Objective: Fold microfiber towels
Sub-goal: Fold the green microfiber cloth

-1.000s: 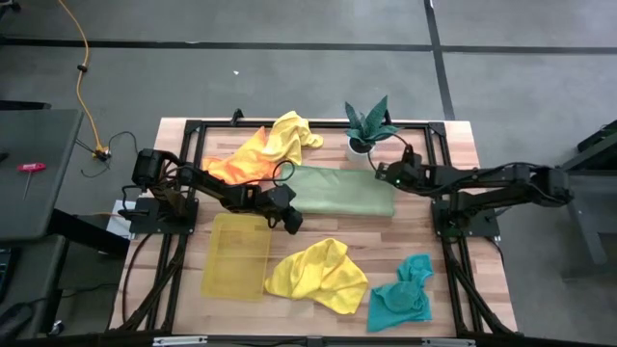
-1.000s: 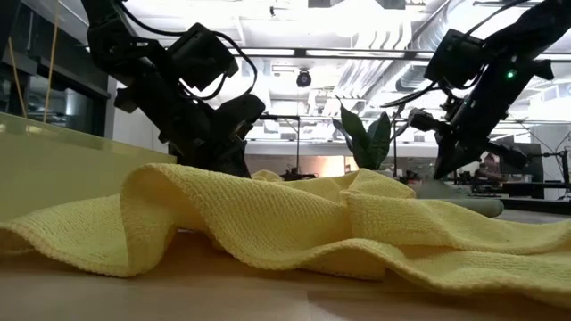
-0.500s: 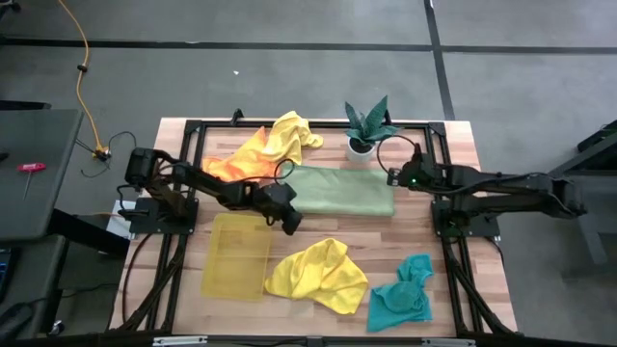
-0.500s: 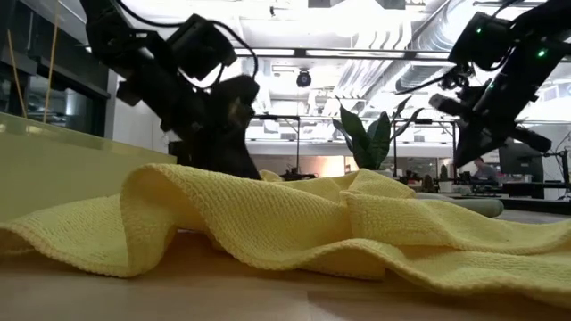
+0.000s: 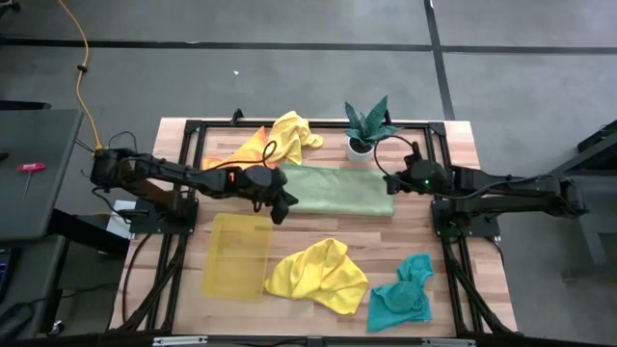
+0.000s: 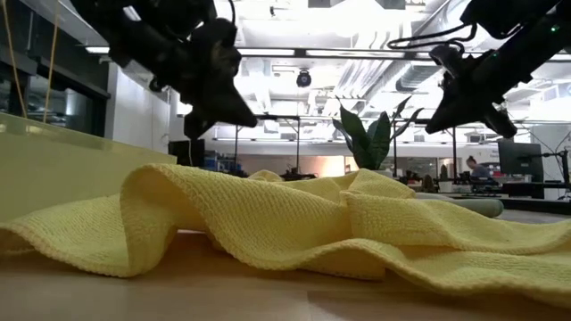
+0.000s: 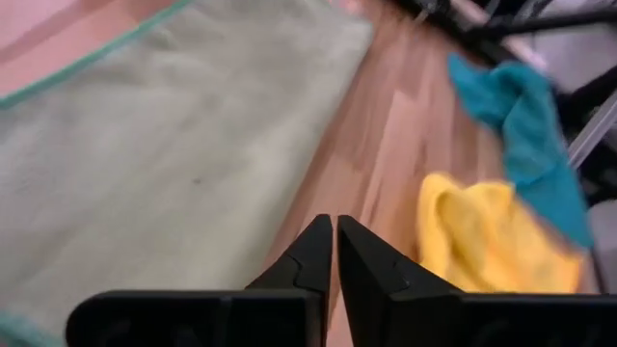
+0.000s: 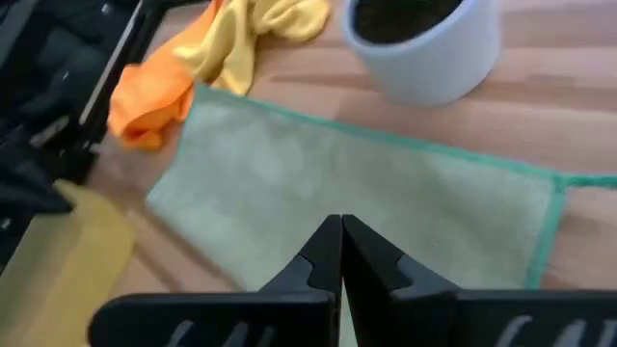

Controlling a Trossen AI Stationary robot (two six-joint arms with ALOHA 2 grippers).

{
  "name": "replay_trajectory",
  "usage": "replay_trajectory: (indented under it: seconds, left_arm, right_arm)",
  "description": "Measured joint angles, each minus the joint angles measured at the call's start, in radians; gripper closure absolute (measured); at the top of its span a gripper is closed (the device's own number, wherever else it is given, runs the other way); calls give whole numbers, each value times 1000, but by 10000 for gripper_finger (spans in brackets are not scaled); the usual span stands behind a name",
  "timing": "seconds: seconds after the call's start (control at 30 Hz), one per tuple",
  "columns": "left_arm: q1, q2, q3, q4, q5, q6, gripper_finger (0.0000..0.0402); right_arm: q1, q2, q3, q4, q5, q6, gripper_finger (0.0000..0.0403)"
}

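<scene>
Both arms pulled back since second ago; left gripper point(image 5: 281, 209) now lifted over near-left corner of olive-green towel point(image 5: 339, 191), fingers pressed together, holding nothing; right gripper point(image 5: 395, 179) above towel's right end, fingers closed too, empty; I see olive towel lying flat, folded, mid-table; orange towel point(image 5: 229, 166) and yellow towel point(image 5: 292, 135) heaped beyond it; second yellow towel point(image 5: 317, 275) and teal towel point(image 5: 401, 297) crumpled near front edge; yellow tray point(image 5: 237, 254) left of them; potted plant point(image 5: 367, 126) at back.
</scene>
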Motion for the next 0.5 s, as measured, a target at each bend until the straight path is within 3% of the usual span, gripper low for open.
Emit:
replay_trajectory:
  seconds: [0.13,0.3,0.5]
  left_arm:
    - [0,0,0,-87,0,38,362]
    - [-3,0,0,-173,0,100,315]
    - [-12,1,0,-172,-1,92,271]
  right_arm:
    - [0,15,0,0,-149,-27,386]
    - [13,69,0,15,-333,-105,327]
    - [107,194,34,-39,-385,-167,257]
